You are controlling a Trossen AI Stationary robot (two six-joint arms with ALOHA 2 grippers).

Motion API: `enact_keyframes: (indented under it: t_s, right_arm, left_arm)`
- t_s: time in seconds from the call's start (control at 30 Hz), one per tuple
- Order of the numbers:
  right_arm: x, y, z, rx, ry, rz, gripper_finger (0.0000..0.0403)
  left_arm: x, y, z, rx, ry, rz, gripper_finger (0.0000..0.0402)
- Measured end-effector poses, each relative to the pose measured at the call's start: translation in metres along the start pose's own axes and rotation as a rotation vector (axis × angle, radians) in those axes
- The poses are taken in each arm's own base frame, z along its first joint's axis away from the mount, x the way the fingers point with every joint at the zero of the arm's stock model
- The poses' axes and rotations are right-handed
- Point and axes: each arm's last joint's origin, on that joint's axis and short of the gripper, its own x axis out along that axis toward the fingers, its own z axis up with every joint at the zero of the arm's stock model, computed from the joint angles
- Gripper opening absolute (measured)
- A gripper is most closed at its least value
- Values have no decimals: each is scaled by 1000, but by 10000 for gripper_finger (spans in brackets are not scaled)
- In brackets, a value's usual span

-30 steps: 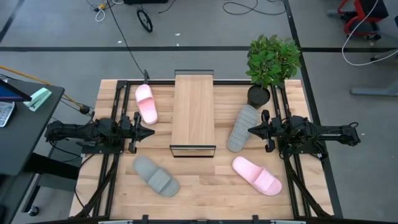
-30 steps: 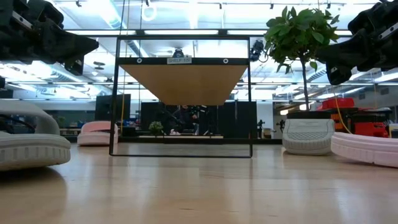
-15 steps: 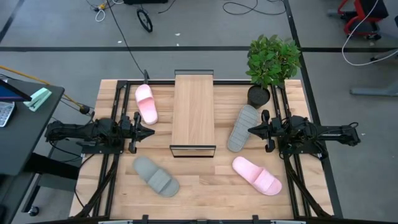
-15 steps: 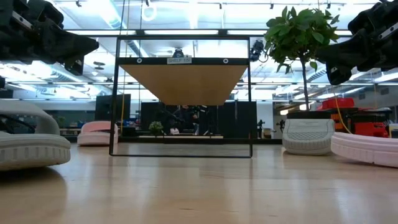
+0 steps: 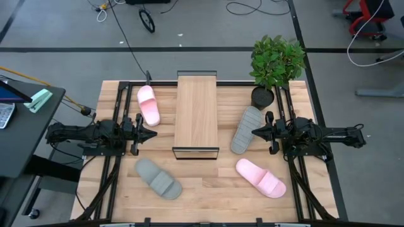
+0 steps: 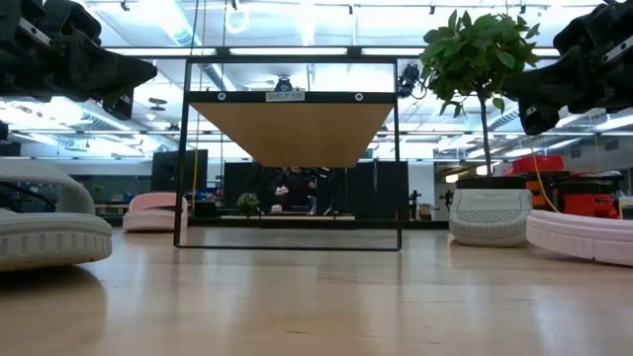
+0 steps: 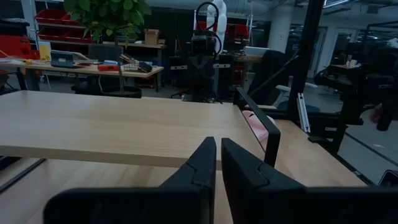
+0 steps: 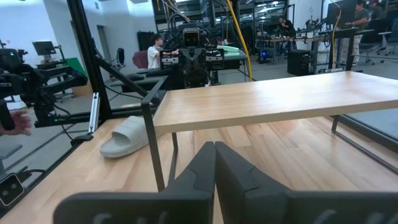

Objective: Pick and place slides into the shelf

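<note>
Both arms are held raised at the worktop's side edges, left claw (image 5: 153, 133) and right claw (image 5: 254, 132) pinched together, facing the shelf (image 5: 196, 112).

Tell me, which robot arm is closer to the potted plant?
The right one. The right end effector sits just in front of the potted plant, beside a grey slide. The left end effector waits across the shelf, far from the plant.
</note>
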Motion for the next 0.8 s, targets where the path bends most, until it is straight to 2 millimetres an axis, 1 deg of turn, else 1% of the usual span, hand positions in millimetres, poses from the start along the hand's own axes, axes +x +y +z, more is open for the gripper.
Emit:
enact_keyframes:
  t_s: [0.23, 0.5, 0.8]
  right_arm:
    - [0, 0, 0, 0, 0, 0, 14]
    - [0, 0, 0, 0, 0, 0, 14]
    - [0, 0, 0, -1, 0, 0, 14]
  left_arm:
    - [0, 0, 0, 52, -3, 10, 33]
    - [0, 0, 0, 53, -4, 10, 23]
    - [0, 0, 1, 52, -5, 10, 36]
